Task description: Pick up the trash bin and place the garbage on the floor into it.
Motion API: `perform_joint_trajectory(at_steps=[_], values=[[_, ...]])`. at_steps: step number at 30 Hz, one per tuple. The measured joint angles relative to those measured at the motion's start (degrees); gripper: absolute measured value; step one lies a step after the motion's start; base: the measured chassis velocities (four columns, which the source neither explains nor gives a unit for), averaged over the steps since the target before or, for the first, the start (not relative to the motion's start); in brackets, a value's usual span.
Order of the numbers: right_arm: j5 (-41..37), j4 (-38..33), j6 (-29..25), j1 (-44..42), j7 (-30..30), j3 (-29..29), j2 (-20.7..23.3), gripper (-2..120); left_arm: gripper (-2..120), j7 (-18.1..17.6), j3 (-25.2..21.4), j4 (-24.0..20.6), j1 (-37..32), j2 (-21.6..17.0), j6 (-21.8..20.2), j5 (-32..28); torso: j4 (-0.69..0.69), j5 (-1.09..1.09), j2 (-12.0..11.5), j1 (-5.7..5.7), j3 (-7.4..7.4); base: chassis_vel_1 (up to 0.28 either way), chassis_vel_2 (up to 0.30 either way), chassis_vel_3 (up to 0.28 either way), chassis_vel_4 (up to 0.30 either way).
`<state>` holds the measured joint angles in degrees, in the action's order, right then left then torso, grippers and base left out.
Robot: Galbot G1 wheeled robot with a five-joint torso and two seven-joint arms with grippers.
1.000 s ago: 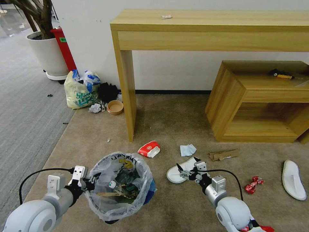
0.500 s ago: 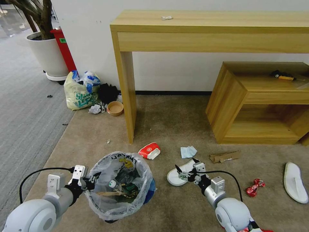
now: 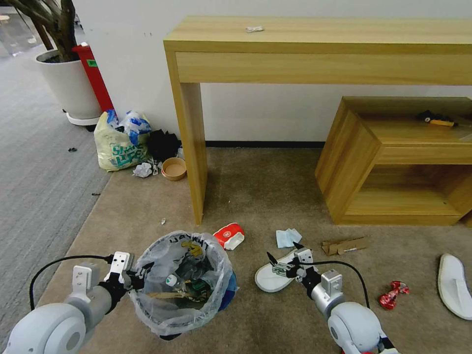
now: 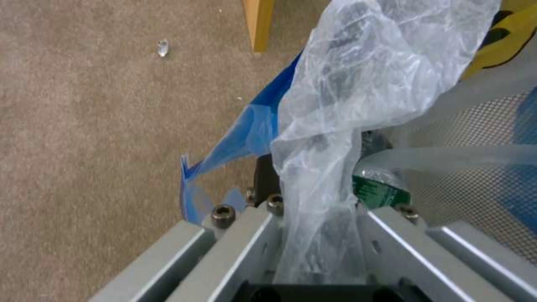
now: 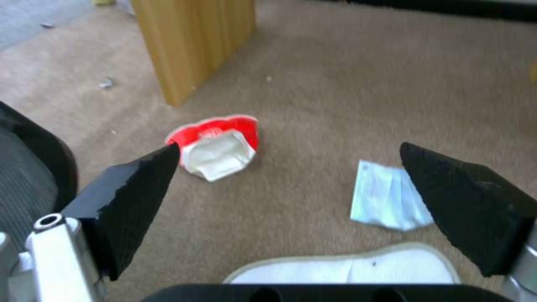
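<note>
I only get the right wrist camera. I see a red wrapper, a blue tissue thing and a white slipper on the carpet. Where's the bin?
Observer: The trash bin is on the robot's left of the open right gripper. The left gripper is clamped on its rim and liner.
Operator: Is there stuff in it already?
Observer: Yes, a plastic bottle and a wooden stick lie inside.
Operator: Is there more trash I can't see?
Observer: On the robot's right lie a cardboard scrap, a twisted red wrapper and a second white slipper.
</note>
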<state>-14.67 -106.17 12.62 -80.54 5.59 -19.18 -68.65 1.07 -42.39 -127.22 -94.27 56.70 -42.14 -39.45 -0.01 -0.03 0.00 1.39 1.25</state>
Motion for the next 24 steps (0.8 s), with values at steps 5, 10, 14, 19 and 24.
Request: perform_joint_trajectory(at_steps=[5,10,14,19,24], values=[[-3.97,3.75,4.65,2.66,-3.05,1.48,-0.58,100,0,0.02,-0.01,0.42,0.09,-0.10,0.00,-0.07,0.00,0.00,0.00,0.00,0.00,-0.010,0.020,0.003,-0.008],[-9.08,6.64,12.08,3.94,-9.58,2.31,-1.66,100,0,0.02,-0.23,0.78,0.19,-0.32,0.00,-0.26,0.00,0.00,0.00,0.00,0.00,0.000,0.000,0.000,0.000],[-13.39,7.77,17.83,3.98,-15.95,2.44,-2.84,100,0,0.02,-0.21,1.10,0.36,-0.37,0.00,-0.31,0.00,0.00,0.00,0.00,0.00,0.000,0.000,0.000,0.000],[-18.81,10.84,21.37,5.26,-22.20,2.50,-4.64,100,0,-0.02,0.33,1.49,0.68,-0.62,0.00,-0.32,0.00,0.00,0.00,0.00,0.00,0.000,0.000,0.000,0.000],[-21.50,14.06,22.01,7.68,-24.53,2.49,-5.59,100,0,-0.29,0.67,1.69,0.73,-1.04,0.00,-0.32,0.00,0.00,0.00,0.00,0.00,0.000,0.000,0.000,0.000]])
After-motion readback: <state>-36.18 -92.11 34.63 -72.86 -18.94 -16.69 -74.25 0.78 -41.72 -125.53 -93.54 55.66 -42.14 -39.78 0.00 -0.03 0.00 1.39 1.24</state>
